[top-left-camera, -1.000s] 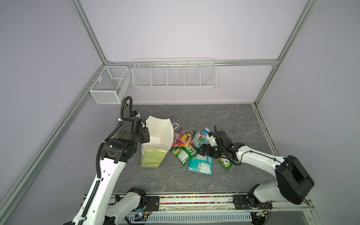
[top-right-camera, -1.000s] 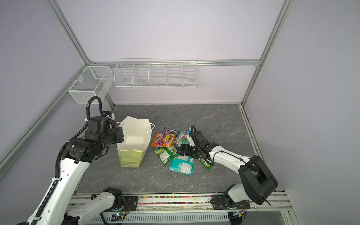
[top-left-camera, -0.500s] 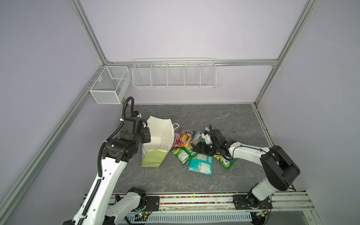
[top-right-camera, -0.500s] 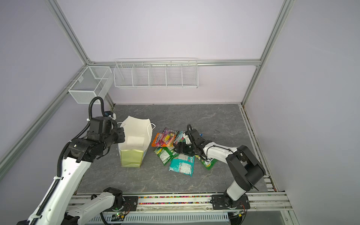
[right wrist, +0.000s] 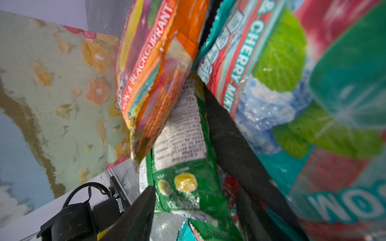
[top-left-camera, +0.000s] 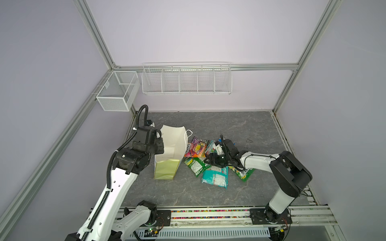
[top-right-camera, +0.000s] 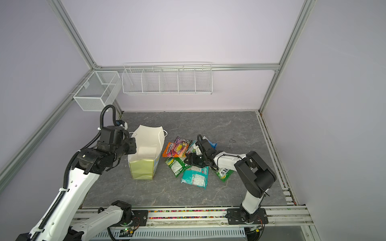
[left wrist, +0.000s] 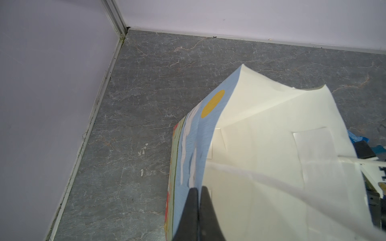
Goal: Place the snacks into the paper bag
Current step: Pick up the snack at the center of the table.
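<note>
The paper bag stands open at centre-left, white inside with a yellow-green side panel. My left gripper is shut on its left rim; in the left wrist view the fingers pinch the bag wall. The snacks lie in a heap to the bag's right: an orange-purple packet, a green packet, a teal packet and a yellow-green packet. My right gripper lies low over the heap. Its jaws stand apart on either side of the green packet.
Two white wire baskets hang on the back wall and left frame. A cherry-mint packet and the orange packet crowd round the right gripper. The arms' base rail runs along the front edge.
My right gripper slid left across the heap toward the bag and onto the green packet, its jaws narrowing. The left gripper kept its hold on the bag.
</note>
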